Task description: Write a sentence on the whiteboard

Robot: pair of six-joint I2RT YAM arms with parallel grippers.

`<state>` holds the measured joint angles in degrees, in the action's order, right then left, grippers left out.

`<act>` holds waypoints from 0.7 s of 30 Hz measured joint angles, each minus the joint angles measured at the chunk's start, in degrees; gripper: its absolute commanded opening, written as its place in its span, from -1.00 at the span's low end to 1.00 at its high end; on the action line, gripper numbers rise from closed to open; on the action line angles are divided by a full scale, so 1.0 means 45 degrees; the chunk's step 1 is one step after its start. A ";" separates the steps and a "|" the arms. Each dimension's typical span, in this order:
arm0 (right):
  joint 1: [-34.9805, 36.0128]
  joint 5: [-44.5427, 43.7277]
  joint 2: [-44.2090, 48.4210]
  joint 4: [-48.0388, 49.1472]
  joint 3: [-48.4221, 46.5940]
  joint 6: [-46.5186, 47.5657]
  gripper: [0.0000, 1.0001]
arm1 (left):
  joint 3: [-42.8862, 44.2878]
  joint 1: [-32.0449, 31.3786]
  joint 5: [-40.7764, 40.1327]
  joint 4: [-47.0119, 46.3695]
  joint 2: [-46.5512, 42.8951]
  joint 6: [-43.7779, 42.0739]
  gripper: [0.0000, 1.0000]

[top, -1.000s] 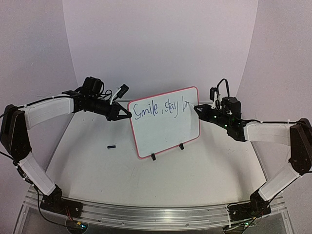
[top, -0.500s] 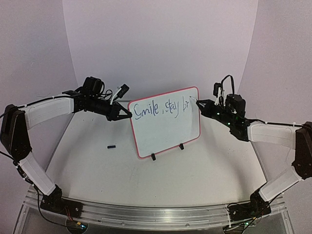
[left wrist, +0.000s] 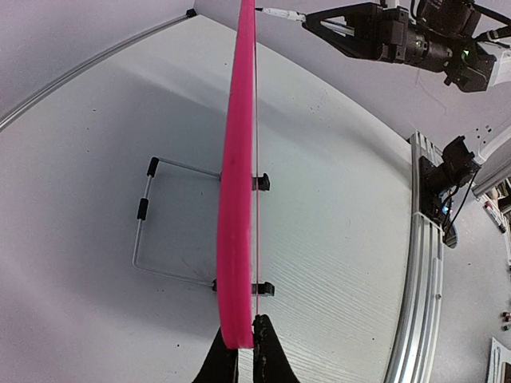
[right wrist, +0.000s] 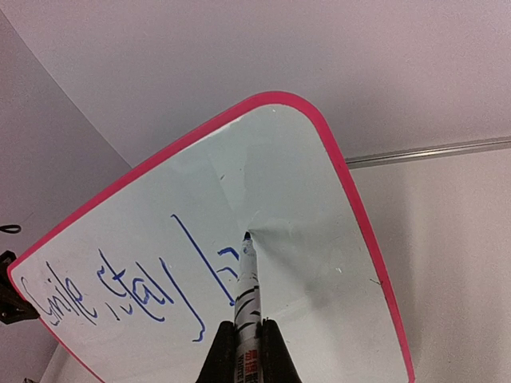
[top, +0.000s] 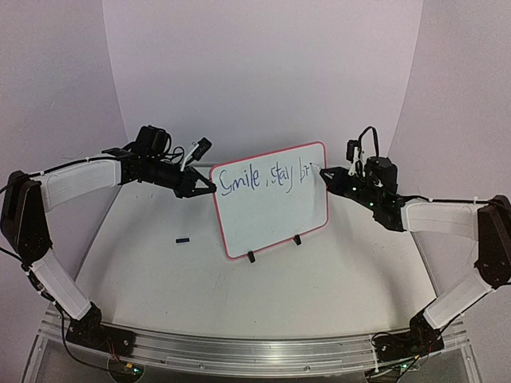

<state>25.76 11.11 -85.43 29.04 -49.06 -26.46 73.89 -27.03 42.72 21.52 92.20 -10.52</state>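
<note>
On the white tabletop (top: 200, 271) the whiteboard (top: 271, 219) stands upright, your left tool (top: 211, 190) pinching its edge, your right tool (top: 326, 173) clamped on the marker (right wrist: 247, 287), tip seemingly touching. Push harder and the board tilts, skewing the sentence (top: 263, 177).

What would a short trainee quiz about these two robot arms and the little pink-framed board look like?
1. True or false: the left gripper is clamped on the edge of the small rectangular pink-framed whiteboard.
2. The right gripper holds: A) a white marker pen with black print, B) a cloth, C) nothing.
3. Which word opens the blue handwritten lettering?
Key: 1 true; 2 A; 3 "Smile".
</note>
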 measured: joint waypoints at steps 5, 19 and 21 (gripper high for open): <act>0.0000 -0.0068 -0.0005 0.0015 0.0044 -0.0058 -1.00 | 0.0000 -0.0005 0.0000 0.0000 0.0000 -0.0005 -1.00; 0.0000 -0.0136 -0.0005 -0.0015 0.0729 -0.0418 -1.00 | 0.0000 -0.0010 0.0000 -0.0005 0.0000 -0.0005 -1.00; 0.0000 -0.0131 0.0000 -0.0010 0.0738 -0.0423 -1.00 | 0.0000 -0.0010 0.0000 0.0000 0.0000 -0.0005 -1.00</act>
<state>25.76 10.52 -85.43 28.99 -45.74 -28.36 73.89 -27.07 42.72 21.52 92.20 -10.55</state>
